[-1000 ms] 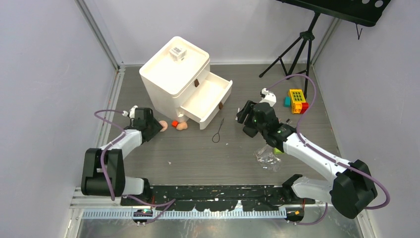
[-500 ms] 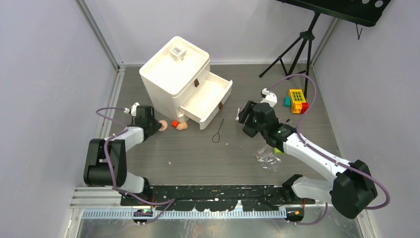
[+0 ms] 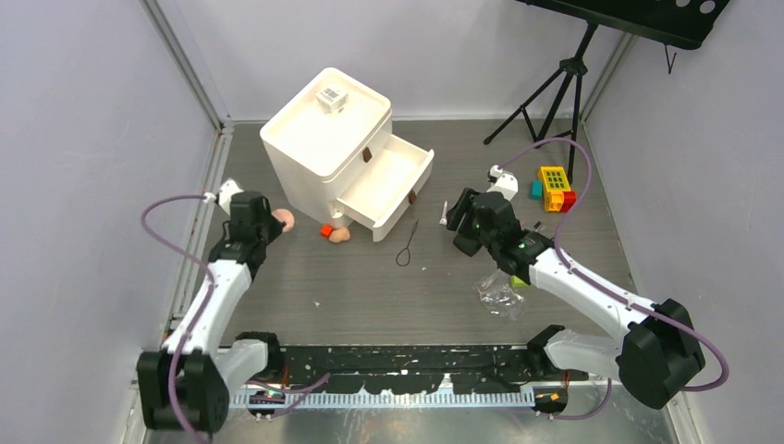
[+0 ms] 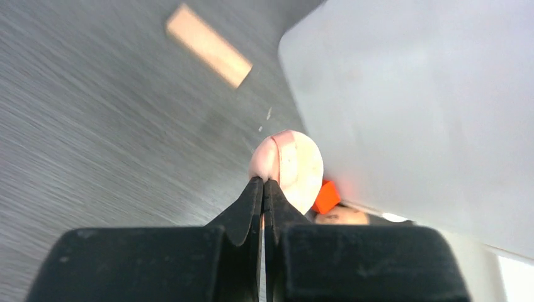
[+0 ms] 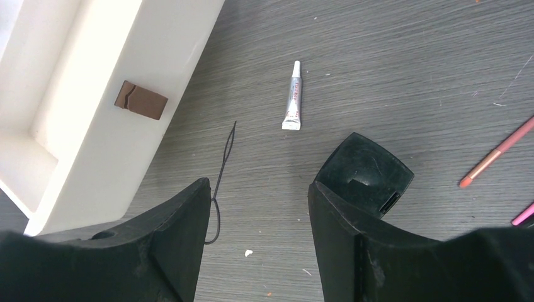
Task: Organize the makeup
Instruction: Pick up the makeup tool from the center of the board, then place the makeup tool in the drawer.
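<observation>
The left gripper [image 4: 263, 184] is clenched on the edge of a peach sponge [image 4: 291, 165], the round pad sticking out past its tips, tight against the left wall of the white organiser [image 3: 305, 139]. What matters for the carry is the open drawer [image 3: 404, 202]: seen from above it lies toward 2 o'clock from that gripper, with the organiser's body between them, and its length runs from 7 to 1 o'clock. I'd say the sponge has to go up and around the near corner. The right gripper [image 5: 259, 201] is nearer the drawer but holds nothing, its jaws spread above the table with a black compact [image 5: 364, 173] just beside one finger.

A second ago the left jaws were half apart over the sponge, which lay closer to the second sponge [image 3: 339, 235]. Since then they have closed, the arm has lifted and the sponge has shifted toward 10 o'clock. The right arm has not moved
</observation>
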You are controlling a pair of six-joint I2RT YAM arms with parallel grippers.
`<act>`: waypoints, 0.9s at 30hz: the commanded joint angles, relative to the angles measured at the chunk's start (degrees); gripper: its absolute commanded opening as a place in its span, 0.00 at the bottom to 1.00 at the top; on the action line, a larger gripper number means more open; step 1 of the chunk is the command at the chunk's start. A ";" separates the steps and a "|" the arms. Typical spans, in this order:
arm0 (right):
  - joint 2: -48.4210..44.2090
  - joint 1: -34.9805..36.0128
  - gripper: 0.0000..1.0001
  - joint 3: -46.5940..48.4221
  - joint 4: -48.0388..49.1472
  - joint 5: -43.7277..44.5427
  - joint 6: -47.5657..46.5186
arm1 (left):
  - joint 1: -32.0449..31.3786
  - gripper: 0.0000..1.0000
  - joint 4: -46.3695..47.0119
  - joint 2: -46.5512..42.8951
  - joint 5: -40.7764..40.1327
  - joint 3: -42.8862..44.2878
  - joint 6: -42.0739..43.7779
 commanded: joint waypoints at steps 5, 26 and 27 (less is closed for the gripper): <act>-1.96 -0.31 0.63 0.90 1.23 0.90 0.44 | 0.16 0.00 -13.35 -16.16 -4.03 16.85 6.57; -8.84 -0.25 0.62 -0.76 -1.96 5.25 0.90 | -33.13 0.00 -15.41 31.57 -2.06 58.08 26.93; -9.10 -0.25 0.62 -0.88 -2.14 5.65 0.80 | -33.15 0.00 -15.69 33.23 -1.95 59.13 27.45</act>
